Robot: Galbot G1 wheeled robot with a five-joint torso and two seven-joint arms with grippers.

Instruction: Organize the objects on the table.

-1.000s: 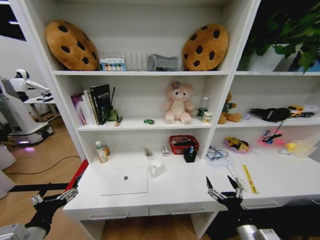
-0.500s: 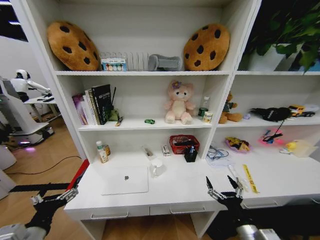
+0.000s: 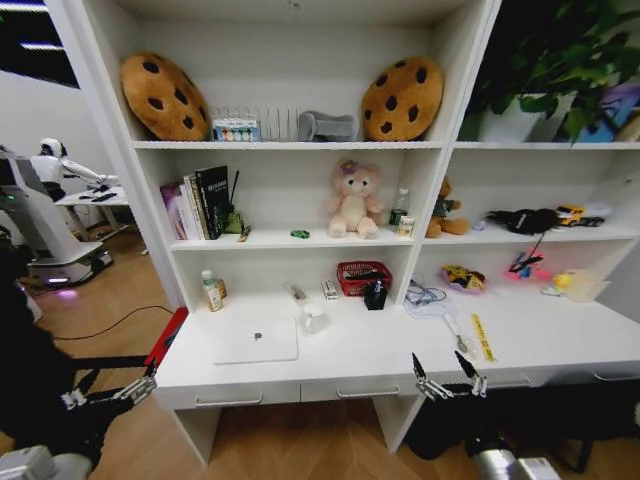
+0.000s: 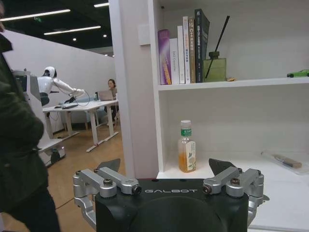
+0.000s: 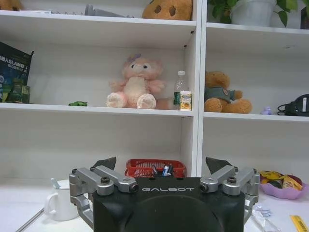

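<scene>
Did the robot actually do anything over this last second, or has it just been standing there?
Only the robot's viewpoint shifted: the shelves and table now look a little farther off, so the camera moved, not the things. Nothing was grasped or released. The laptop lies closed as before, and the left end effector and right end effector remain open and empty, low at the table's front.

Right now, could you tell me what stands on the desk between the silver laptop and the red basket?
In the head view, a white mug stands between the laptop and the red basket.
</scene>
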